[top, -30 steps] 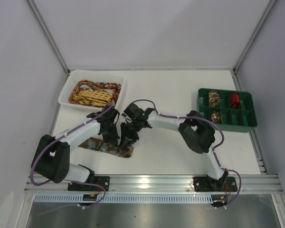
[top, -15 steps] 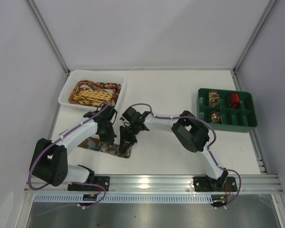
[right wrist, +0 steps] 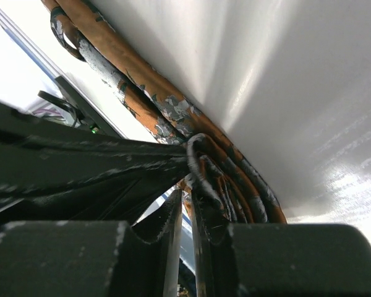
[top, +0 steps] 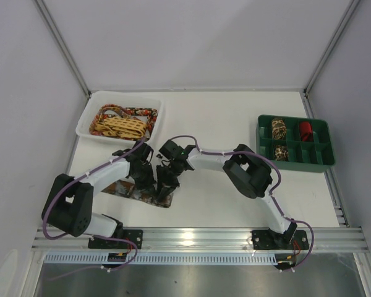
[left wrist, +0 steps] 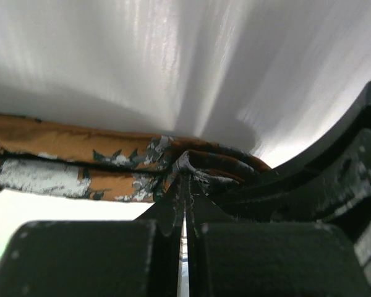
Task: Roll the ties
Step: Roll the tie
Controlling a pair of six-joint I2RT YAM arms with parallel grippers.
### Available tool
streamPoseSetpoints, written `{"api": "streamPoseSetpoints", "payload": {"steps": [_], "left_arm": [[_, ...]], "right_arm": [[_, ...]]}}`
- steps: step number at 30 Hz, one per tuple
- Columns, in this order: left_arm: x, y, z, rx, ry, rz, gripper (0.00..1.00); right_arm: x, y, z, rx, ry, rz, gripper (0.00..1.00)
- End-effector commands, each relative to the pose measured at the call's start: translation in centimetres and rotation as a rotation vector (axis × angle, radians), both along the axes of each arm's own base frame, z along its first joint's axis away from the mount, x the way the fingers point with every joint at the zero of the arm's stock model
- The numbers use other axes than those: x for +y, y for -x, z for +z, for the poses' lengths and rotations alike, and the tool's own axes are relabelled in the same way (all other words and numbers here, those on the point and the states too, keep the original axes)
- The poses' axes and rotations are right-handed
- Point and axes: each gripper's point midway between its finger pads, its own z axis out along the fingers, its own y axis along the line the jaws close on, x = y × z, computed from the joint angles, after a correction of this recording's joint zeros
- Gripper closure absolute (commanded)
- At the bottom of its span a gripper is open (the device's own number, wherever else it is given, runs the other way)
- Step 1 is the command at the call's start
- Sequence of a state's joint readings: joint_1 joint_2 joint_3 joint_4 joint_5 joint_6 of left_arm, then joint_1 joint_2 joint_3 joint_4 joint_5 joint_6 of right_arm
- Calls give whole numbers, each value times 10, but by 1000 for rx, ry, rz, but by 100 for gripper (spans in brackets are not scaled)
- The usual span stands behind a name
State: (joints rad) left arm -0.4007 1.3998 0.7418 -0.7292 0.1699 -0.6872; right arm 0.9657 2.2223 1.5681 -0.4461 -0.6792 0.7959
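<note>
White table (top: 235,117): brown-orange mottled tie (left wrist: 80,148), end folded; left hand (left wrist: 184,185) and right hand (right wrist: 188,198) both pinch it.

Crowding the near-left desk (top: 235,124) with the left claw (top: 149,188) and right claw (top: 164,185) meeting on the tie (top: 119,187); leaving open desk stretching between green organizer (top: 294,119) and white bin (top: 85,122).

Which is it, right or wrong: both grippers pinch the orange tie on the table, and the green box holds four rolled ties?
Wrong in one point: the green box holds three rolled ties, not four; the top external view shows it. The rest stands: the left gripper and the right gripper both pinch the orange tie on the table.
</note>
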Motion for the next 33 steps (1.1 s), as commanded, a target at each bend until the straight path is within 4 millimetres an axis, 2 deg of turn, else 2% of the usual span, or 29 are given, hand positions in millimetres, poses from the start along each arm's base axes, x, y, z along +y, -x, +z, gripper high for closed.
{"api": "streamPoseSetpoints", "payload": {"steps": [1, 7, 11, 15, 19, 25, 27, 30, 33], "left_arm": [[-12, 10, -11, 44, 62, -40, 99], [-38, 18, -24, 94, 103, -78, 99], [-60, 14, -20, 88, 113, -125, 100], [-65, 9, -17, 84, 107, -125, 100], [-53, -6, -10, 40, 36, -104, 100], [-31, -20, 16, -62, -14, -89, 99], [-22, -19, 29, -97, -42, -98, 100], [-14, -6, 38, -114, -42, -98, 100], [-14, 18, 35, -62, -13, -98, 100]], "right_arm": [[-30, 5, -43, -34, 167, 6, 82], [-50, -2, -43, -52, 184, -24, 82], [-69, -2, -43, -73, 212, -29, 82], [-79, 6, -40, -78, 208, -10, 82], [-80, 14, -37, -75, 201, 9, 82], [-84, 16, -36, -77, 204, 6, 82], [-82, 14, -33, -81, 194, 8, 82], [-79, 12, -30, -78, 189, 13, 81], [-77, 10, -27, -76, 182, 16, 81]]}}
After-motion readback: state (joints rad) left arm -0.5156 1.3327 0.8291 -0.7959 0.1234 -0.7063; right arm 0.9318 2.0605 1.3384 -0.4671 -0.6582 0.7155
